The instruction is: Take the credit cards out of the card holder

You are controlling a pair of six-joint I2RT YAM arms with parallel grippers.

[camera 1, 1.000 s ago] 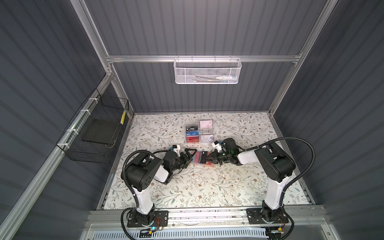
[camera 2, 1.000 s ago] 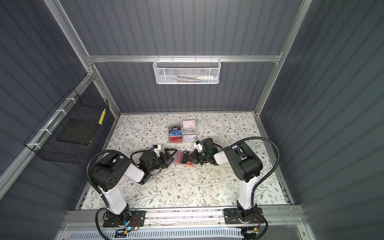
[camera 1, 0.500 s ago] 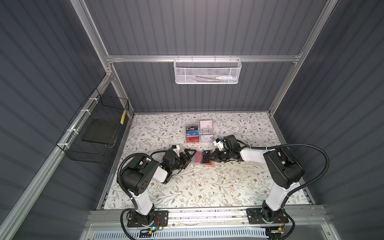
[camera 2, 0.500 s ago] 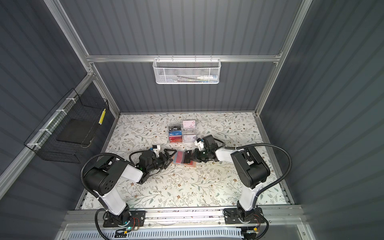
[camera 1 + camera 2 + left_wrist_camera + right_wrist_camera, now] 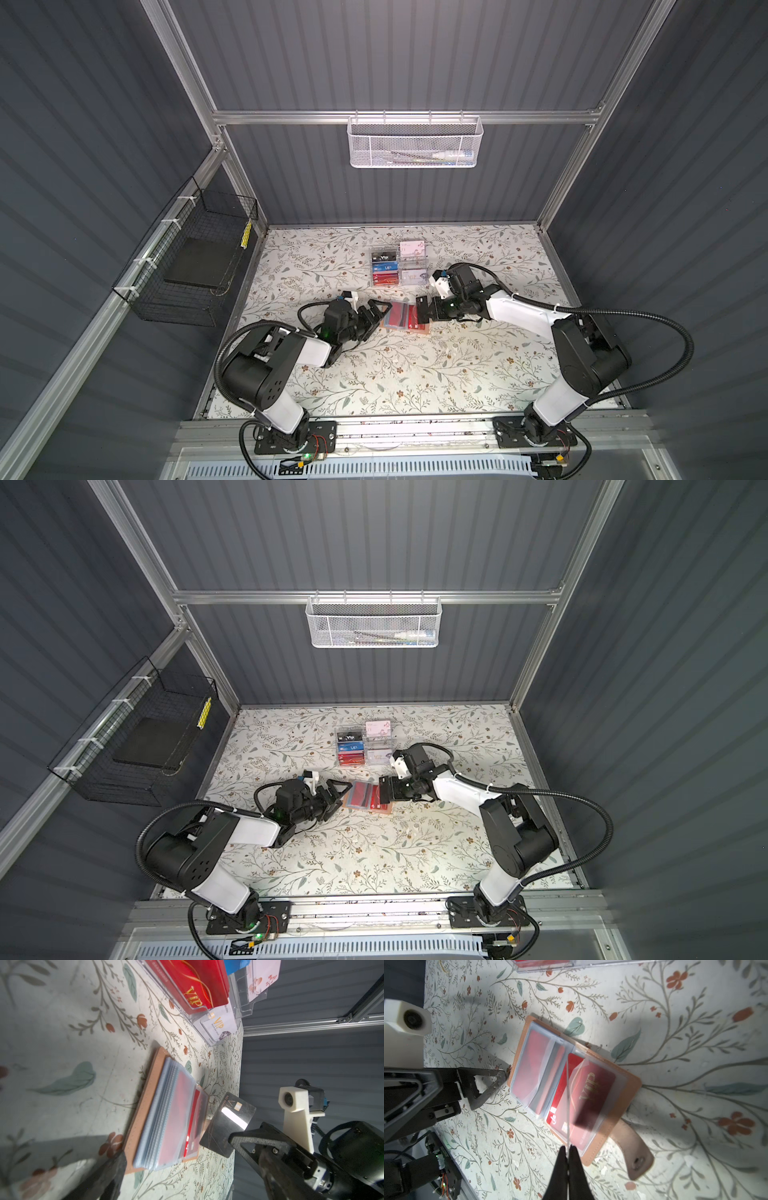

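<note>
Top views: right gripper [image 5: 430,311] is clamped tight on a black card [image 5: 421,309], which sticks out ahead of its tips over the nearest edge of the holder [image 5: 397,319]. Left gripper [image 5: 375,316] is spread fully wide and holds nothing, its tips just beside the holder's opposite edge. So the holder lies flat between the two grippers. Both top views agree [image 5: 385,791].

Change over the last second: right elbow has swung outward and the wrist has shifted slightly. Left gripper has barely moved. The earlier shots are too small to say whether the card was already free.

Left wrist: black card [image 5: 227,1122] is tilted and raised, with no sleeve over it. Its low corner sits at the holder's [image 5: 143,1105] edge, touching or just clear, can't tell. A red card [image 5: 192,1124] is still sleeved, directly ahead of the black one.

Right wrist: the card shows edge-on, a thin line [image 5: 567,1095] running forward from the closed fingertips [image 5: 560,1161]. Ahead of and below them the holder lies open, with red cards [image 5: 591,1093] in the sleeves. The tab [image 5: 636,1153] flops out beside the tips. A left finger [image 5: 494,1082] sits at the far edge.

Read: the black card looks extracted and the reds remain. Next it likely needs setting down clear of the holder. The left gripper is well placed to pin the holder for the next pull.
</note>
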